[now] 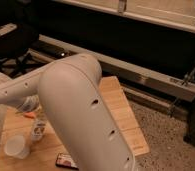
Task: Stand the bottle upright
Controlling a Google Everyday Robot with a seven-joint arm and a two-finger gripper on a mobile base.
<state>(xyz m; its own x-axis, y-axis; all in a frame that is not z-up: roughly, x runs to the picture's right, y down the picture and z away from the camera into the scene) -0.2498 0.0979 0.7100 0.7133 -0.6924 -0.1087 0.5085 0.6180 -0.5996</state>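
Note:
The bottle (38, 128) is a small see-through plastic shape on the wooden table (118, 112), at its left side, just right of the white paper cup (16, 147). I cannot tell whether it is upright or tilted. My gripper (30, 106) is at the end of the white arm (76, 110), directly above the bottle and close to it. The arm's large white link fills the middle of the view and hides much of the table.
A small orange carrot-like object (27, 115) lies beside the gripper. A dark flat packet (66, 161) lies at the table's front edge. Speckled floor is to the right, and a metal rail (156, 80) runs behind the table.

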